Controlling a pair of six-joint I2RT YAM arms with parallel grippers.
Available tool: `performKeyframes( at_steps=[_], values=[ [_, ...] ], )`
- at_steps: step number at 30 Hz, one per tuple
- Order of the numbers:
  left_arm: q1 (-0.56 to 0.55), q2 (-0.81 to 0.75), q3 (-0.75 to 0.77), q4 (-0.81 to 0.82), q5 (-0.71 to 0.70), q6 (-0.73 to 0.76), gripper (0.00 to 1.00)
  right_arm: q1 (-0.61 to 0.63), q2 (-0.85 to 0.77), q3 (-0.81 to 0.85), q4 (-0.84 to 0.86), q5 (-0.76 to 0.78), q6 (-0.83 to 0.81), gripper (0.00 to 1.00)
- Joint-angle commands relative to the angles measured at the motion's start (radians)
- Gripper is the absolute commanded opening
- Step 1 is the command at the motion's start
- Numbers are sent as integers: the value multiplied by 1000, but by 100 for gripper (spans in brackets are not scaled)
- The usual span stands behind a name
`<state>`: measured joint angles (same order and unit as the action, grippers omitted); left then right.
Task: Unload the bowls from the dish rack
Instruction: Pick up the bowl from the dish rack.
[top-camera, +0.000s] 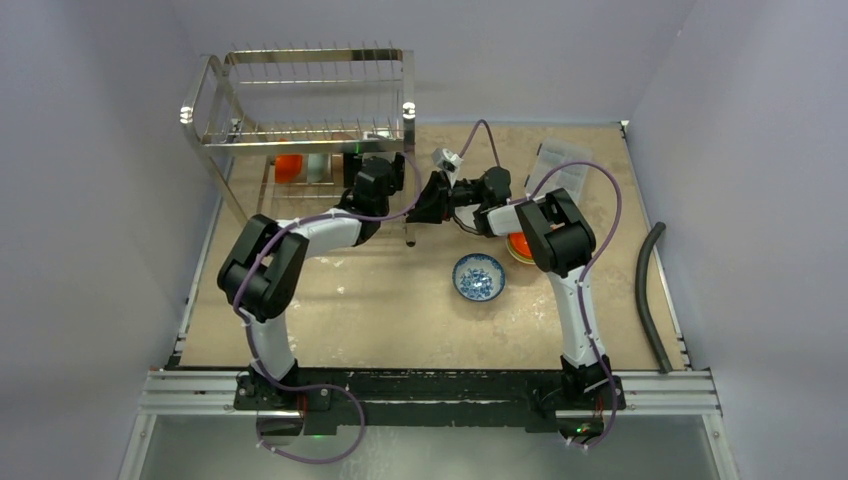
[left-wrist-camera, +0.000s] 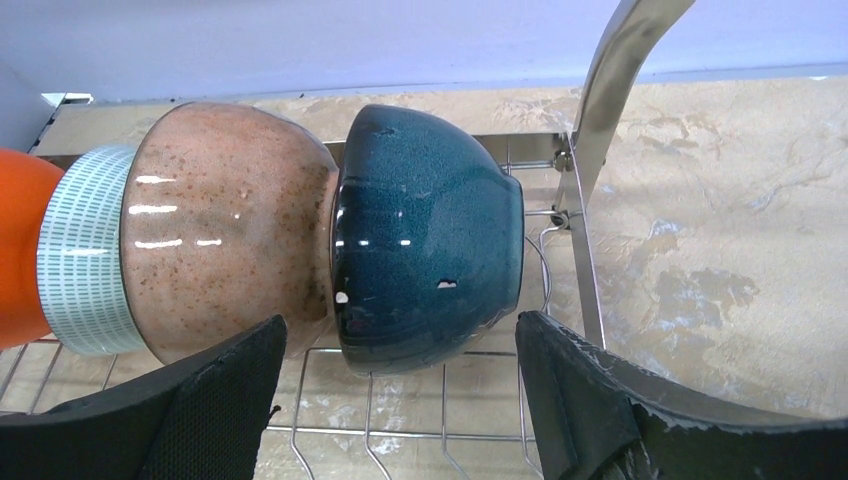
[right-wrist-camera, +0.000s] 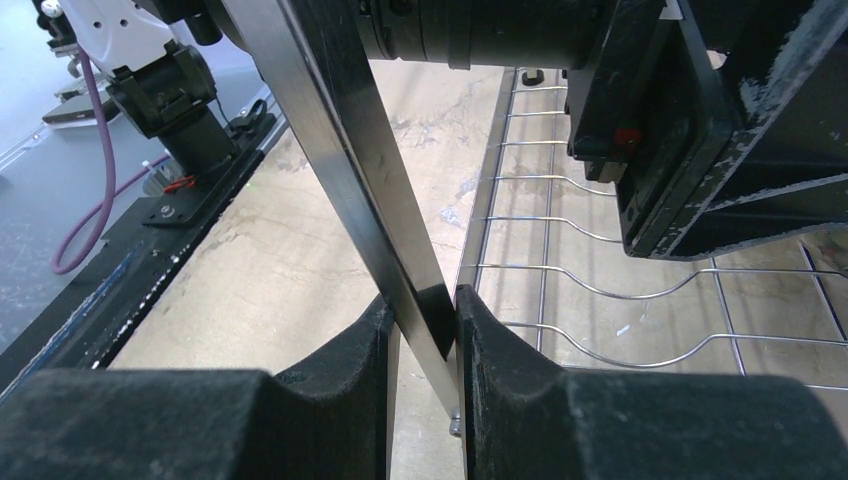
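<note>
The dish rack (top-camera: 300, 110) stands at the far left. On its lower tier several bowls lie on their sides in a row: teal (left-wrist-camera: 430, 240), tan speckled (left-wrist-camera: 230, 230), white with a dashed pattern (left-wrist-camera: 85, 250) and orange (left-wrist-camera: 18, 250). My left gripper (left-wrist-camera: 400, 340) is open, its fingers either side of the teal bowl's lower edge without touching it. My right gripper (right-wrist-camera: 428, 320) is shut on the rack's front right steel leg (right-wrist-camera: 400, 250). A blue-patterned bowl (top-camera: 479, 276) sits on the table. An orange bowl (top-camera: 520, 245) is partly hidden behind my right arm.
The rack's wire floor (right-wrist-camera: 600, 290) and frame post (left-wrist-camera: 610, 90) are close to both grippers. My left arm's wrist (right-wrist-camera: 700, 130) hangs over the wire floor. A clear packet (top-camera: 560, 170) lies at the far right. A black hose (top-camera: 650, 290) runs along the right edge.
</note>
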<state>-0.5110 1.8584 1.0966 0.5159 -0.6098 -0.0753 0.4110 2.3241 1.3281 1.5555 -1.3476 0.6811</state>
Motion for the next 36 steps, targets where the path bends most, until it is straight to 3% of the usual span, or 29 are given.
performKeyframes(
  at_steps=[1,8,36],
  values=[
    [6,24,66,37,-43,-44,84,-11,-15,14,509,-7,72,0],
    [1,92,126,13,-101,-82,84,-11,-22,7,509,-1,72,0],
    [-50,276,284,18,-373,30,82,20,-40,-3,509,-8,78,0]
  ],
)
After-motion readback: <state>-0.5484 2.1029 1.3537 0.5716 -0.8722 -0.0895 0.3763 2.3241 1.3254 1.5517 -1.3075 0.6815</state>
